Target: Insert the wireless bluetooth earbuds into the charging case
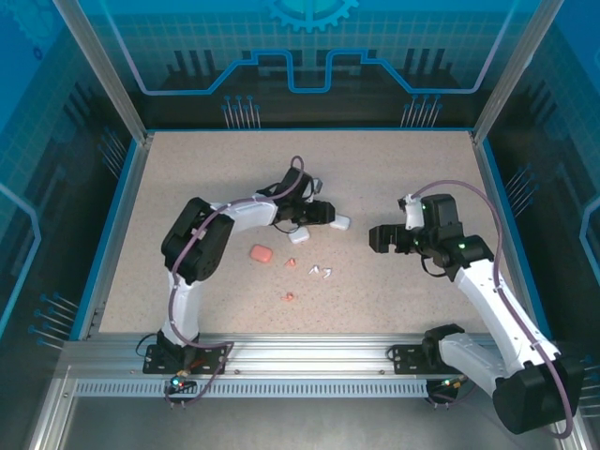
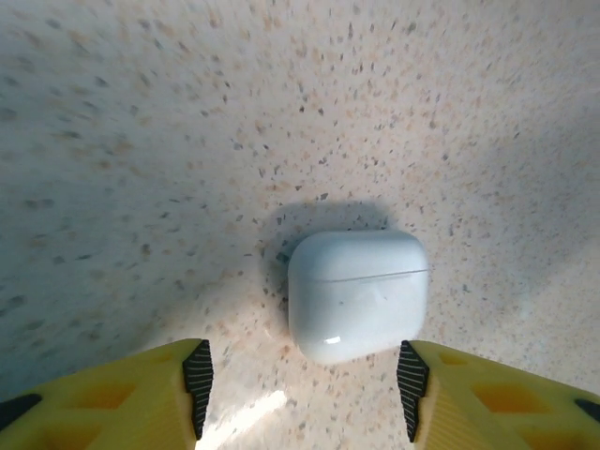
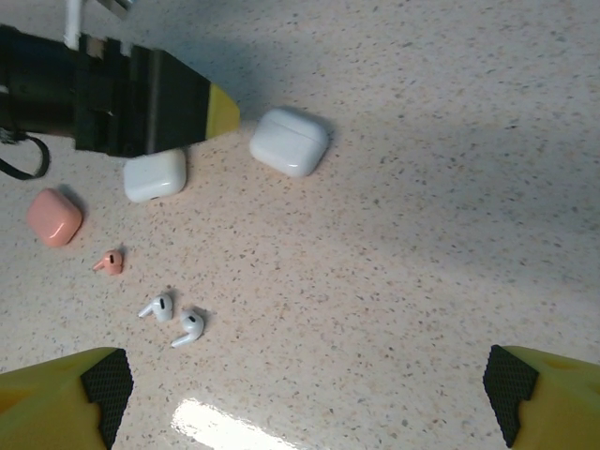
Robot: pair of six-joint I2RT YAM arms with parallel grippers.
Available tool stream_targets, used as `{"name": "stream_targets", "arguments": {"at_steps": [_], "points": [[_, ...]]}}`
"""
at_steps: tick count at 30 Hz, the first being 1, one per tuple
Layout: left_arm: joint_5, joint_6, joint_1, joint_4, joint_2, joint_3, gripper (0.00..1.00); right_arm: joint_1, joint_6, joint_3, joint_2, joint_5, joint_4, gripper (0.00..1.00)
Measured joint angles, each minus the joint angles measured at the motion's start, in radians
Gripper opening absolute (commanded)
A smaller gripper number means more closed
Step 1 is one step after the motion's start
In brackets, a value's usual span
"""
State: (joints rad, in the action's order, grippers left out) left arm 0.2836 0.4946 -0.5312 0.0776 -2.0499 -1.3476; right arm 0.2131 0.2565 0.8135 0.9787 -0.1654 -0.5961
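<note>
Earbuds (image 3: 188,327) sit loose near the middle of the surface (image 3: 422,234): tiny, light, slick, so I'd pinch the stem. Left end effector (image 2: 305,375) open by a white case (image 2: 356,295), right end effector (image 3: 305,384) open too.

A speckled beige counter (image 1: 187,187) with a blue rim (image 1: 118,216) sits inside silver posts (image 1: 97,66) and blue panels (image 1: 309,37) printed with circuit lines. A slotted metal rail (image 1: 309,354) spans the near edge.

Bare table (image 2: 141,141) all around white case (image 2: 357,295)
</note>
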Motion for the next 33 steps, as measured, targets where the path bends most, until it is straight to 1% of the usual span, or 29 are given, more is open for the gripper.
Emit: {"name": "stream_targets", "arguments": {"at_steps": [4, 7, 12, 16, 18, 20, 22, 26, 29, 33], "points": [[0.001, -0.004, 0.024, -0.018, 0.134, 0.085, 0.59, 0.010, -0.045, 0.021, 0.047, -0.036, 0.027, 1.00], [0.002, -0.006, 0.050, -0.056, 0.263, 0.169, 0.60, 0.067, -0.149, 0.086, 0.109, -0.047, 0.029, 1.00], [0.002, -0.006, 0.140, -0.109, 0.495, 0.342, 0.60, 0.205, -0.409, 0.201, 0.229, -0.035, 0.032, 1.00], [-0.027, -0.006, 0.219, -0.124, 0.672, 0.484, 0.61, 0.296, -0.694, 0.274, 0.359, -0.030, 0.013, 1.00], [-0.055, -0.007, 0.242, -0.129, 0.756, 0.550, 0.64, 0.327, -0.831, 0.321, 0.425, -0.030, -0.012, 1.00], [-0.097, -0.017, 0.256, -0.135, 0.857, 0.626, 0.73, 0.352, -0.960, 0.391, 0.511, -0.030, -0.042, 1.00], [-0.138, -0.025, 0.261, -0.137, 0.938, 0.685, 0.80, 0.364, -1.054, 0.461, 0.586, -0.031, -0.067, 1.00], [-0.214, -0.049, 0.277, -0.135, 1.093, 0.781, 0.92, 0.380, -1.206, 0.615, 0.751, -0.018, -0.108, 1.00], [-0.253, -0.057, 0.299, -0.125, 1.164, 0.810, 0.97, 0.395, -1.284, 0.710, 0.866, 0.005, -0.137, 1.00], [-0.292, -0.076, 0.322, -0.109, 1.218, 0.820, 0.99, 0.417, -1.352, 0.808, 1.004, 0.028, -0.171, 0.99]]}}
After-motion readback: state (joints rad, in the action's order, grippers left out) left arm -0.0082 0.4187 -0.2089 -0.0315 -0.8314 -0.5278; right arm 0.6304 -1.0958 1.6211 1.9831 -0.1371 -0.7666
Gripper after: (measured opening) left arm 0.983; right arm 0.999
